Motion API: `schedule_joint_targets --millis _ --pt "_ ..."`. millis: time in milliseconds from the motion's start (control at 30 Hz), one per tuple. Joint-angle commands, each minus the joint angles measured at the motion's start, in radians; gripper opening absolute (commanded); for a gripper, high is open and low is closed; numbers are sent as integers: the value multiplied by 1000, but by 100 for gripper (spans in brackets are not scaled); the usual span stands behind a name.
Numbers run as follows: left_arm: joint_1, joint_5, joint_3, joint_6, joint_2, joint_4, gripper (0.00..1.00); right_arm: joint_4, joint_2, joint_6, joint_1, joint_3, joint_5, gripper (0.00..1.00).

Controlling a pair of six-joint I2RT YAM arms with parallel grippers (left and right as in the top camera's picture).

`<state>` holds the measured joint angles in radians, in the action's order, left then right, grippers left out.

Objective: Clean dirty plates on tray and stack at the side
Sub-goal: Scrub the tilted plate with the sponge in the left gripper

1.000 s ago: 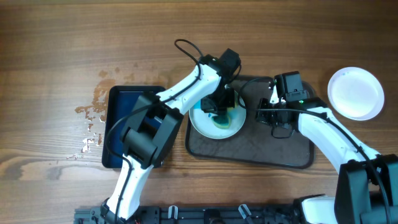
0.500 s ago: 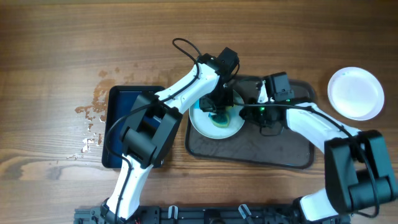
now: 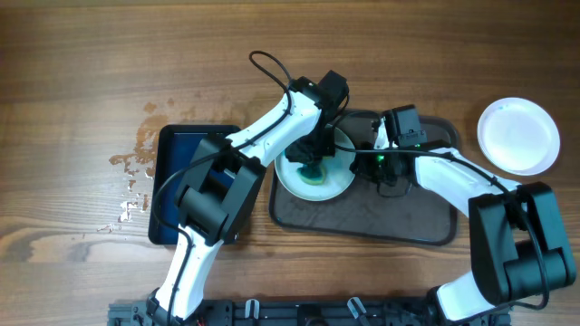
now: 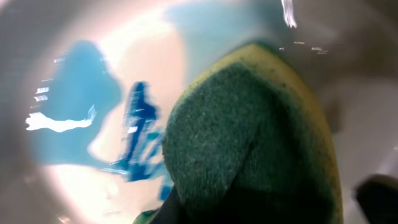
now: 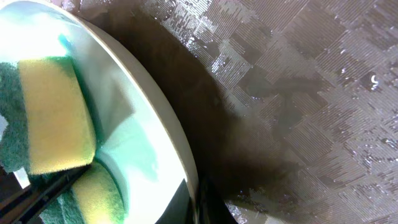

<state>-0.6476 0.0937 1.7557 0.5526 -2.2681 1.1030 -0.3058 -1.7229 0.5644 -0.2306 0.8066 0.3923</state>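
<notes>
Much of plate (image 3: 288,179) beneath sponge (image 4: 249,143), left pincer (image 3: 314,166).

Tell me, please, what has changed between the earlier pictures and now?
The right gripper moved left across the tray to the right rim of the dirty plate, and its jaws closed there. The left gripper kept the sponge pressed on that plate. The white plate on the table and the blue tray stayed put.

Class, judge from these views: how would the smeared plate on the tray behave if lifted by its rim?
The plate is probably rigid: its rim shows a clean curve under the pressing sponge. It is likely slippery, given the glossy blue film. The ribbed texture of the tray may resist sliding.
</notes>
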Motion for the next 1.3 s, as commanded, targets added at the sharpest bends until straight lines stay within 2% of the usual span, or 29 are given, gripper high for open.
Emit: schedule_joint_targets --millis 0,133,300,333,367,567,633,700,767,900,1033,1100,1267 --pt "51 -302 -43 37 -55 72 4 -8 -55 17 -10 -23 -63 4" --pt "89 -307 -43 66 -55 80 4 -14 -55 21 -10 -23 -74 4" --pt "79 -187 -43 18 -55 64 4 -19 -55 14 -7 -23 -116 4" --pt "72 -137 -43 -11 -55 47 4 -20 -55 10 -7 -23 -116 4" --pt "62 0 -43 -51 -55 -1 4 -23 -55 11 -7 -23 -116 4" --pt "35 441 -43 -51 -55 -192 4 -26 -55 11 -7 -23 -116 4" --pt "9 502 -43 -51 -55 -234 4 -28 -55 8 -7 -23 -116 4" --pt "-17 499 -43 -60 -55 -258 4 -27 -55 7 -7 -23 -116 4" --pt "-34 457 -43 -63 -55 -275 4 -27 -55 7 -7 -23 -116 4" --pt "-32 133 -43 -43 -55 -240 4 -28 -55 2 -7 -23 -116 4" --pt "20 -217 -43 -13 -55 -110 4 -29 -55 -3 -7 -23 -116 4" --pt "55 -310 -43 -13 -55 -47 4 -28 -55 -8 -7 -23 -116 4" --pt "106 -391 -43 64 -55 18 4 -31 -55 -8 -7 -23 -116 4"
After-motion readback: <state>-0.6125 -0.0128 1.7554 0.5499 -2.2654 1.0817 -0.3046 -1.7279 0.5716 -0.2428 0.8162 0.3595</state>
